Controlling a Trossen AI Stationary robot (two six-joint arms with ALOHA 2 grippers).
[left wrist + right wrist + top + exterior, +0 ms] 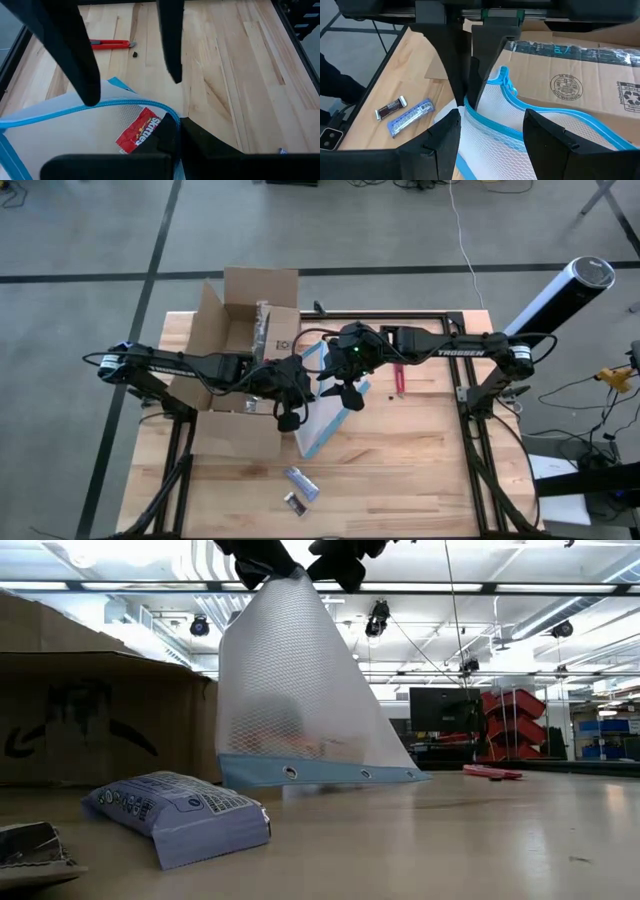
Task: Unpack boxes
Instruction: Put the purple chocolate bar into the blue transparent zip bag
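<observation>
The brown cardboard box (240, 340) stands open at the table's far left, its flaps spread. Beside it, a clear mesh pouch with blue edges (300, 690) is held up by its top, and its lower blue edge (320, 773) rests on the table. A red candy packet (140, 132) lies inside it. My left gripper (180, 131) is shut on the pouch's top edge. My right gripper (492, 122) is open, its fingers standing on either side of that same zipper edge. My left gripper pinches the pouch's blue zipper edge (468, 104) at its raised top corner between its two fingers, coming from above and pointing down. The pouch hangs below as a tent, with its bottom edge on the table. I cannot tell whether my right gripper's open fingers touch the mesh.
A red tool (398, 380) lies on the table to the right of the pouch. Two snack packets (300, 482) (295, 502) lie near the front edge. The box wall (570, 85) stands close behind the pouch. Bare wood extends to the right (420, 460).
</observation>
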